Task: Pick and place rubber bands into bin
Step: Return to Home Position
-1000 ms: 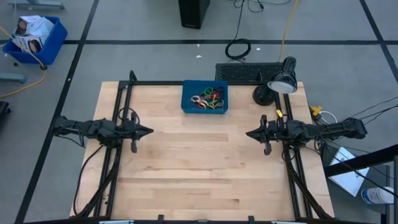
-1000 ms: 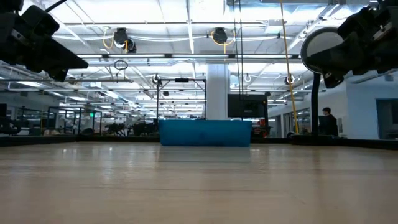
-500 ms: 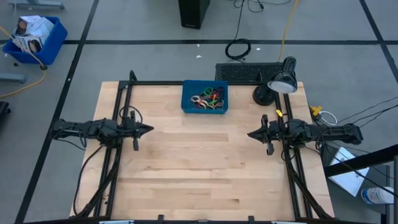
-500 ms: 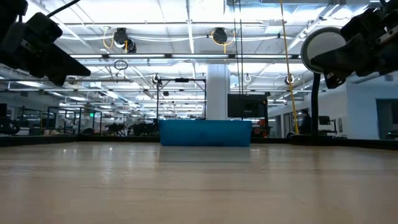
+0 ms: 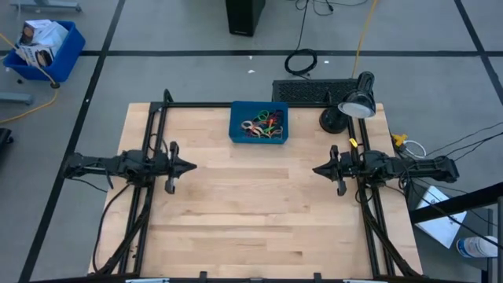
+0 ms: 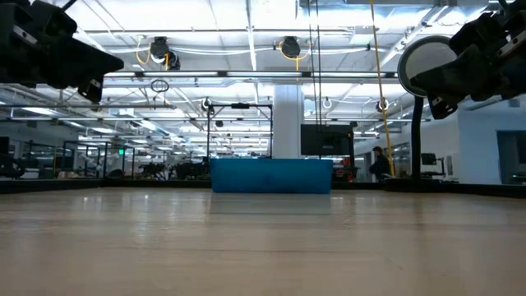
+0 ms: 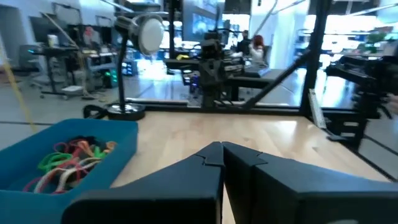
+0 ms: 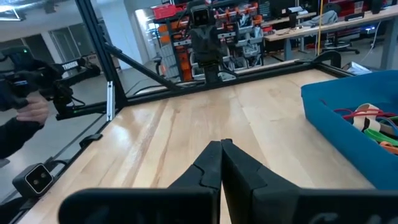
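Observation:
The small blue bin (image 5: 258, 123) stands on the table at the far middle, with several coloured rubber bands (image 5: 262, 124) lying inside it. The bands also show in the left wrist view (image 7: 68, 160) and the right wrist view (image 8: 372, 126). My left gripper (image 5: 191, 167) hovers over the table's left side, shut and empty. My right gripper (image 5: 316, 169) hovers over the table's right side, shut and empty. Both point toward the table's middle, well short of the bin.
A black desk lamp (image 5: 351, 104) stands at the table's far right corner. A black frame (image 5: 157, 118) runs along the table's left, far and right edges. A larger blue bin with white items (image 5: 43, 47) sits on the floor, far left.
My left gripper has moved slightly toward the table's right edge. My right gripper has drawn back slightly toward the table's right edge. Both stay shut.

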Robot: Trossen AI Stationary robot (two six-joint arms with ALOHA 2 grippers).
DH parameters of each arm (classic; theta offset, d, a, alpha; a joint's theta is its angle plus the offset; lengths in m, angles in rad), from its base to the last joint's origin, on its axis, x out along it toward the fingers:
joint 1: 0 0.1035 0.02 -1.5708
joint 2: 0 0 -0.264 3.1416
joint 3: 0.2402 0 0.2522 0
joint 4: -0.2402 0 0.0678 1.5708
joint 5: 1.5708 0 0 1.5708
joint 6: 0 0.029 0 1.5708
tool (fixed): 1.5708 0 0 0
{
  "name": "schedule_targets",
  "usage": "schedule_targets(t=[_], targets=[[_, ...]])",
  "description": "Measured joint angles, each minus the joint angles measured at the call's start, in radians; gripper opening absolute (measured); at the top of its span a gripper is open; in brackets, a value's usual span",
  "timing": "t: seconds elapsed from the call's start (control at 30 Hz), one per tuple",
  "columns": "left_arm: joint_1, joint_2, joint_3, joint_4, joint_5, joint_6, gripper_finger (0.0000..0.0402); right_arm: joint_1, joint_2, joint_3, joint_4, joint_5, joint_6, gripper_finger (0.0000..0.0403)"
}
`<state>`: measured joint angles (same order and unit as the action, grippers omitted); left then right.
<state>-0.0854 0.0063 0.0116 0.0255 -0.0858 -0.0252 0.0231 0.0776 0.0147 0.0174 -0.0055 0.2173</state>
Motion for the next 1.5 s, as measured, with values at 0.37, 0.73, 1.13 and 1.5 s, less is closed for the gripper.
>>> schedule_targets(t=[0.37,0.73,1.13,1.5], targets=[[0.035,0.000,0.000,-0.012,0.059,-0.035,0.0005,0.000,0.001,0.000,0.000,0.002,0.002,0.0000],[0.035,0.000,-0.002,0.033,0.059,-0.036,0.0025,0.000,0.001,0.000,0.016,0.004,0.006,0.0001],[0.034,0.000,-0.002,0.036,0.058,-0.036,0.0010,0.000,0.001,0.000,0.020,0.004,0.006,0.0004],[0.034,0.000,-0.002,0.037,0.058,-0.035,0.0017,0.000,0.001,0.000,0.022,0.004,0.006,0.0003]])
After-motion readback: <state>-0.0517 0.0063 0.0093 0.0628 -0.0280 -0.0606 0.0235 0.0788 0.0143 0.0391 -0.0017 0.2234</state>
